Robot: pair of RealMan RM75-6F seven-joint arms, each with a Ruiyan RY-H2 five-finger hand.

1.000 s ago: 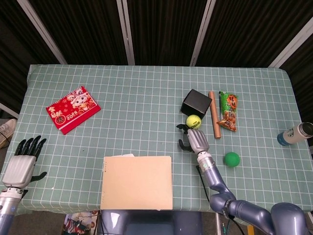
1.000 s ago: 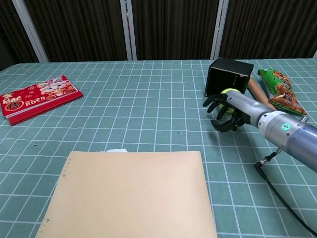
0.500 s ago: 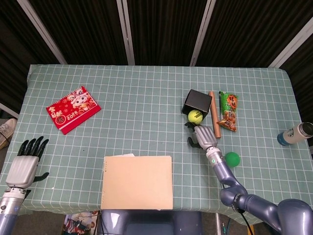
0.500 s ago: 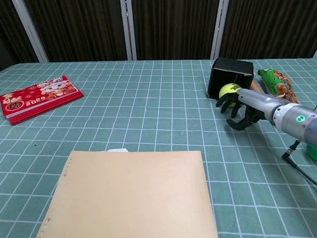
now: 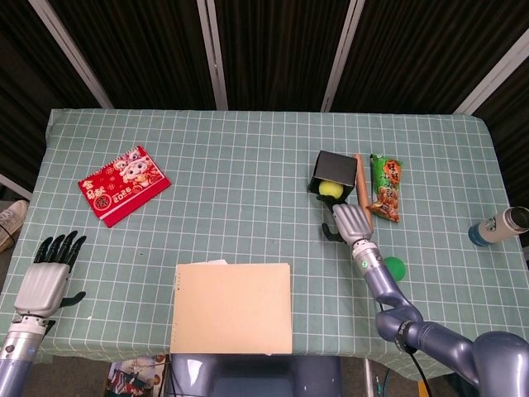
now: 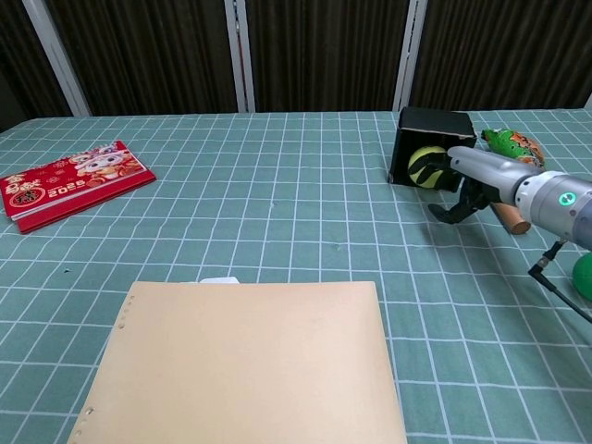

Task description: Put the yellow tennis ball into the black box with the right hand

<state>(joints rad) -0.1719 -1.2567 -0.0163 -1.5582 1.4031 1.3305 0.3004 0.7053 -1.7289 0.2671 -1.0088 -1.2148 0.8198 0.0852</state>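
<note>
The yellow tennis ball sits in the mouth of the black box, which lies on its side with its open end facing the robot. The right hand is just in front of the box. Its dark fingers reach to the ball and touch its front, and they are spread a little, not wrapped around the ball. From above, the back of the hand hides how the fingertips meet the ball. A brown stick lies flat just beside the box on its right, and in the chest view its near end peeks out behind the right hand. Next to the stick lies a green snack bag. A green ball rests on the table near the right arm, on the side close to the robot. A bottle with a blue end lies far off by the right edge of the table. The table has a green cloth with white squares. A red booklet with cartoon pictures lies on the left side, well apart from the box. A big tan board lies flat near the front edge in the middle. The left hand is at the near left corner of the table, holding nothing, with its dark fingers straight and a little apart, pointing away from the robot.
</note>
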